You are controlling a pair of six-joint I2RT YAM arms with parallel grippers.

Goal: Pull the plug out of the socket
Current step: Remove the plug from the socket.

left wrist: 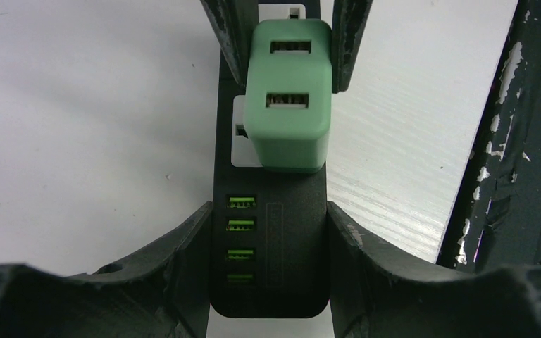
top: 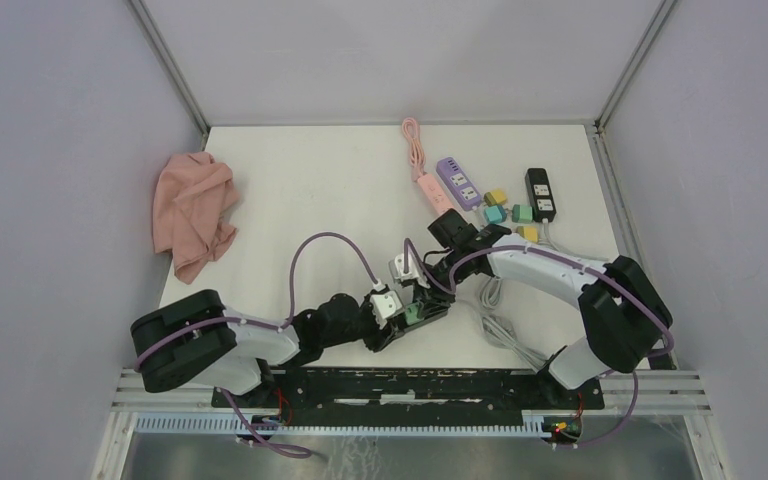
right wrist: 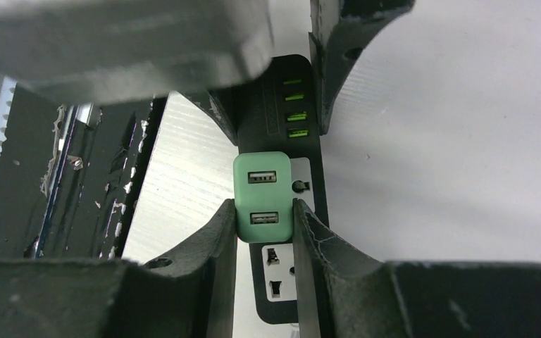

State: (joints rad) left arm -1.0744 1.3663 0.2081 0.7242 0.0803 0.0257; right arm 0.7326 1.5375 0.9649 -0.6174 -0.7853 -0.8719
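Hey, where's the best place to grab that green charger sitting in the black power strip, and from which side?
Pinch the green charger across its two flat side walls, coming head-on over its port face. It stands proud of the power strip, so those parallel sides are free; the right hand clamps them there.
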